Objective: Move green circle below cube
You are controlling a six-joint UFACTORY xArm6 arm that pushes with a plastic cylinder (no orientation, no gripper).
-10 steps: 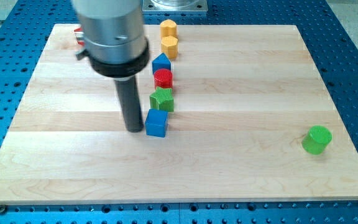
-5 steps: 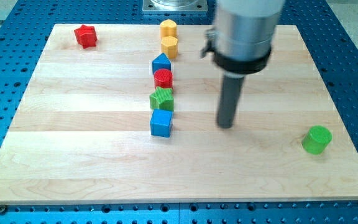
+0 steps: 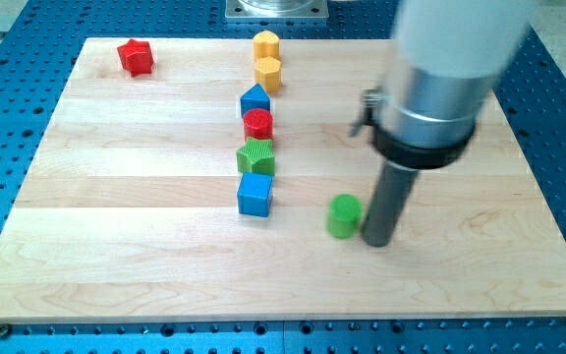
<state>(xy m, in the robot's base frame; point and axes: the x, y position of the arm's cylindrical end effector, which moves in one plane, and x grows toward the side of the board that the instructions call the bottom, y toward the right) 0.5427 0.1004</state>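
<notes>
The green circle [image 3: 343, 215], a short green cylinder, stands on the wooden board right of centre. It is slightly blurred. My tip [image 3: 376, 241] touches the board just right of it, against its right side. The blue cube [image 3: 254, 195] sits to the left of the green circle and a little higher in the view, at the bottom of a column of blocks.
Above the blue cube stand a green star [image 3: 256, 156], a red cylinder [image 3: 258, 124] and a blue house-shaped block [image 3: 254, 100]. Two yellow blocks [image 3: 267, 58] sit near the board's top edge. A red star [image 3: 136, 56] lies at the top left.
My tip swept from left of the blue cube across to the right, then came to the right side of the green circle. The green circle slid left from the board's right edge toward the centre.
</notes>
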